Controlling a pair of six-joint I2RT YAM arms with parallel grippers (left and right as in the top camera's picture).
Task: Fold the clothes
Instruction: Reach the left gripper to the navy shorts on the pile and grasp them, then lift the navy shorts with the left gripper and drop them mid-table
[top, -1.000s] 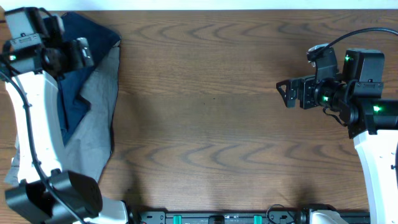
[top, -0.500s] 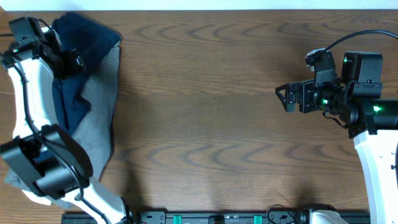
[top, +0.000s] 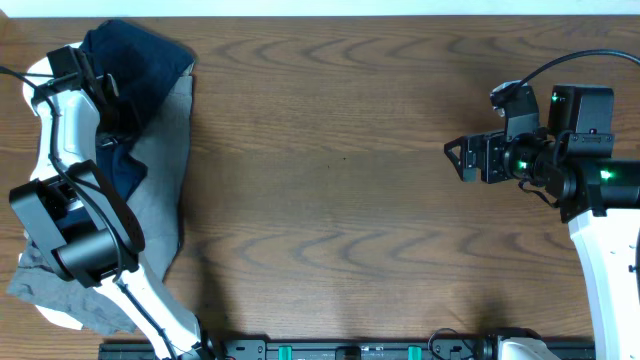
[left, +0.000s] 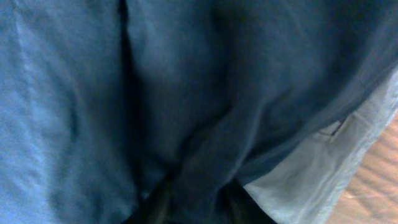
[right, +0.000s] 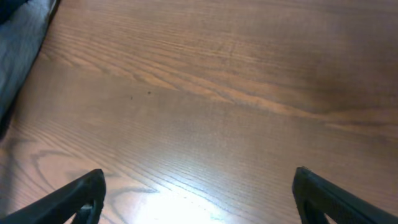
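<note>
The clothes, a pair of dark navy shorts (top: 140, 55), lie crumpled at the table's far left corner, partly on top of grey shorts (top: 160, 170). My left gripper (top: 103, 95) is pressed down into the navy fabric. In the left wrist view the navy shorts (left: 186, 93) fill the frame, and a fold of them is pinched in the left gripper (left: 199, 208) between its dark fingers (left: 155, 210). My right gripper (top: 455, 158) hovers over bare wood at the right. It stands open with nothing in it, as the right wrist view of the right gripper (right: 199, 199) shows.
The grey shorts (left: 311, 180) spread down the left side toward the front edge, and they also show as a grey edge (right: 22, 37) in the right wrist view. A bit of white cloth (top: 50, 318) shows under them. The wooden table (top: 340, 200) lies between the arms.
The left gripper dropped onto the navy shorts and closed on a fold of fabric. The right arm stayed where it was, its jaws barely narrower.
</note>
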